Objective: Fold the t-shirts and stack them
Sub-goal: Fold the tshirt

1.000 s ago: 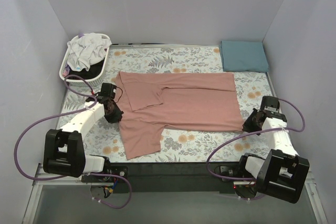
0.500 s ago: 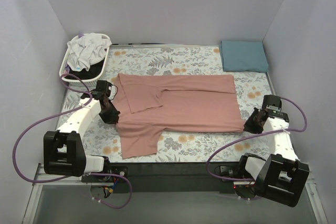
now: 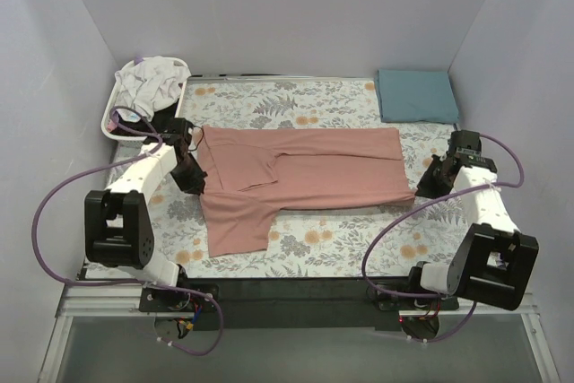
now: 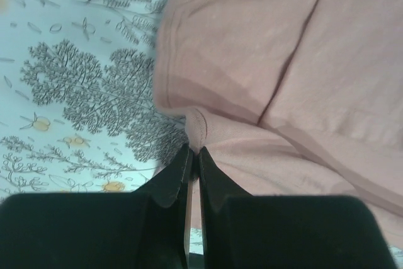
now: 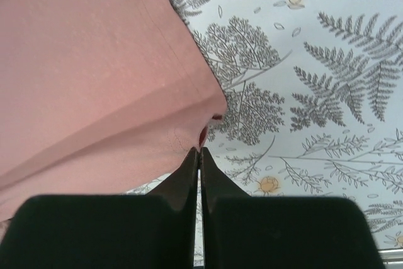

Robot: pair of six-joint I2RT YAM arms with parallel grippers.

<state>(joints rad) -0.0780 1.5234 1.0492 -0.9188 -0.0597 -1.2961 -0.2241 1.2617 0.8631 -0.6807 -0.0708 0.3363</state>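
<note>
your pink t-shirt (image 3: pixel 314 172) lay spread lengthwise across the middle of the floral cloth (image 3: pixel 296 100) that covered the surface (image 3: pixel 296 286). most of it lay flat, with one flap folded in over its left end and a loose part trailing toward the near edge on the left. left arm (image 3: pixel 143 181) reached in from the left side. your left jaws were together, tips pinching a small pucker of pink cloth at the shirt's left edge; this was clear in the left wrist view, with fern print just beside the pinch. right arm (image 3: pixel 484 204) reached to the shirt's near right corner. your right jaws were together too, clamped on the hem at that corner, where the cloth was bunched and a little raised off the floral cloth. teal t-shirt (image 3: pixel 415 96) sat folded flat in the far right corner, well apart from the pink one. white slatted basket (image 3: pixel 109 127) stood at the far left corner, just beyond the left arm. a crumpled white t-shirt (image 3: pixel 148 82) was heaped in it, with something dark under that, too hidden to tell what. a purple cable (image 3: pixel 54 213) looped out beside the left arm.
</note>
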